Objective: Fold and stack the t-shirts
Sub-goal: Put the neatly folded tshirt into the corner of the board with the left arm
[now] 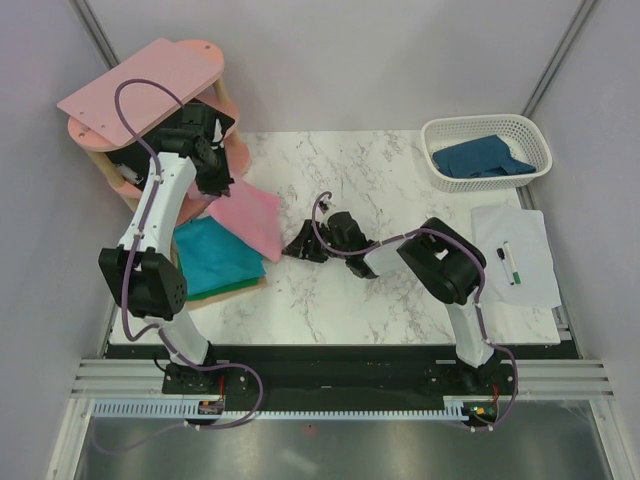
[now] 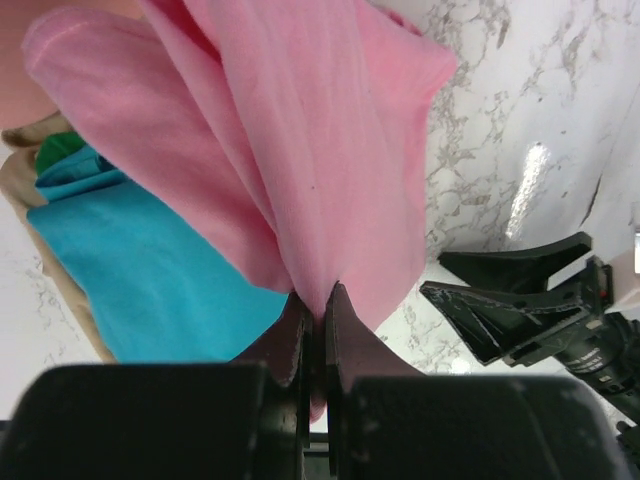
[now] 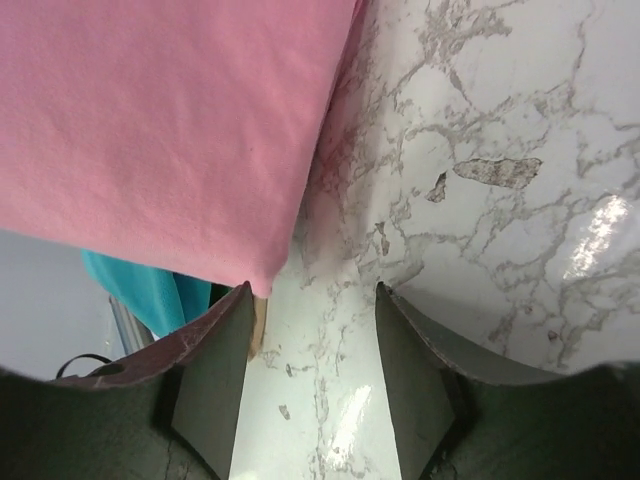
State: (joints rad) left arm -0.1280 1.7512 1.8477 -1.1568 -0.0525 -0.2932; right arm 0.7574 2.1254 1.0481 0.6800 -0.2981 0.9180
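The light pink t-shirt (image 1: 252,216) hangs in a fold from my left gripper (image 1: 214,182), whose jaws are shut on a pinch of its cloth (image 2: 320,296). Under it, the teal t-shirt (image 1: 214,256) lies folded at the table's left side, also seen in the left wrist view (image 2: 150,290). My right gripper (image 1: 300,247) stands open low over the marble, just right of the pink shirt's lower corner (image 3: 258,283). That corner hangs at the tip of its left finger (image 3: 215,350); only marble shows between the jaws (image 3: 313,292). The dark blue t-shirt (image 1: 484,158) lies in the basket.
A white basket (image 1: 535,135) stands at the back right. The pink wooden shelf unit (image 1: 150,85) stands at the back left, close behind my left arm. A white sheet with a pen (image 1: 512,262) lies at the right. A tan t-shirt lies under the teal shirt.
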